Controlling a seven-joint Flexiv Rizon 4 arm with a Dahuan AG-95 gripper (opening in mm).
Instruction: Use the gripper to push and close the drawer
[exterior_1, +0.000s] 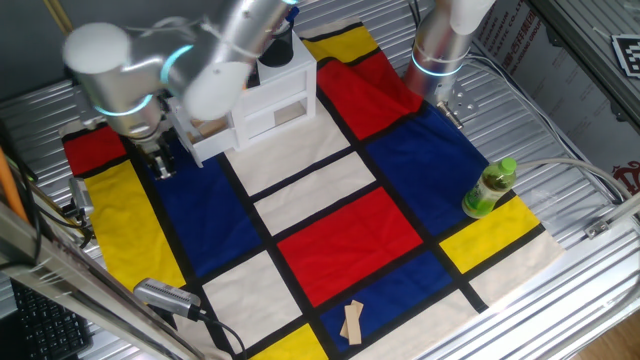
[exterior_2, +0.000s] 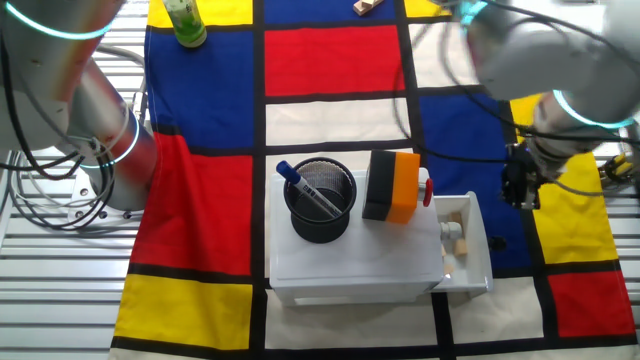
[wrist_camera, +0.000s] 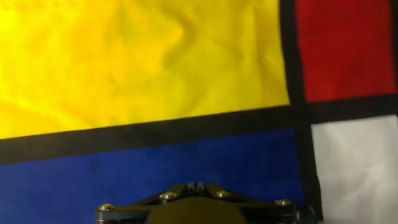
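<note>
You will find the drawer (exterior_2: 463, 243) pulled out of the white cabinet (exterior_2: 352, 268), wooden pieces visible inside only in the other fixed view. The gripper (exterior_2: 519, 186) hangs just beside it, apart. The fingers are closed, with nothing between them; the hand view shows cloth and the gripper's base.

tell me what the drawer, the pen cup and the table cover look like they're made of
Drawer: seemingly smooth white plastic, from its even, faintly glossy walls.
Pen cup: black mesh, probably metal; a fine see-through grid shows.
Table cover: matte cloth in red, blue, yellow and white blocks, with visible creases.
</note>
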